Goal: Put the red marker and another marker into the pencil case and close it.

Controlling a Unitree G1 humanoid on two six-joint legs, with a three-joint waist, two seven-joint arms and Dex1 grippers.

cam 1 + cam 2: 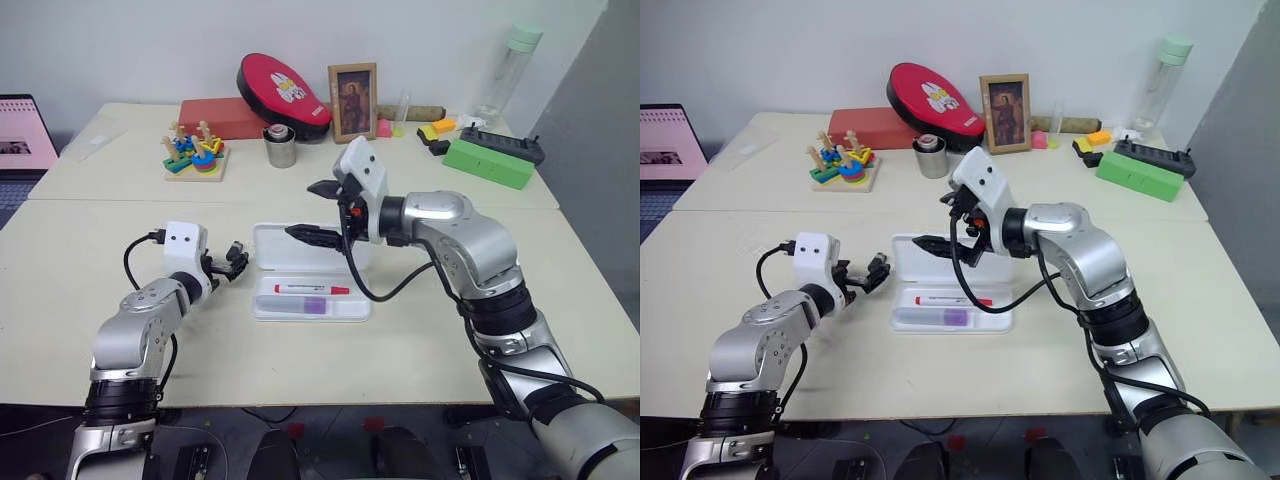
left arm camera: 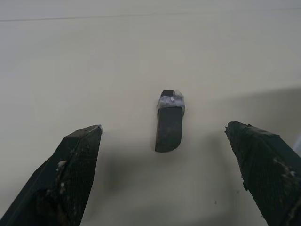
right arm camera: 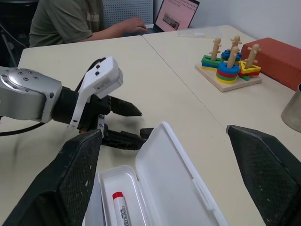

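Cream tabletops are filling the scene, two pushed together, with clutter sitting along the far edge: a ring-stacking toy [image 1: 195, 153], a metal cup [image 1: 280, 148], a framed picture [image 1: 353, 101], a green box [image 1: 488, 163] and a clear bottle [image 1: 510, 72]. You are looking at a pencil case [image 1: 310, 272] lying open near the middle of the near table, its lid standing up on the far side. The red marker [image 1: 312, 289] is already lying inside the tray, and the lilac highlighter [image 1: 314, 305] is lying just nearer to you in the same tray, so both loading steps appear done. What is left, by my reading, is swinging the lid down and shutting it. Your right gripper [image 1: 318, 211] is hovering above the case with the forearm reaching in from the right and the wrist turned so the fingers are pointing leftward; its jaws are spread wide and carrying nothing. Your left gripper [image 1: 232, 263] is sitting low over the table just left of the case, pointing toward it and slightly down, fingers likewise splayed and empty. In the left wrist view a small black object [image 2: 169, 120] is lying on the bare table between those fingers, apart from them. A person [image 3: 70, 21] is sitting at a laptop [image 3: 176, 15] beyond the far left end of the tables.
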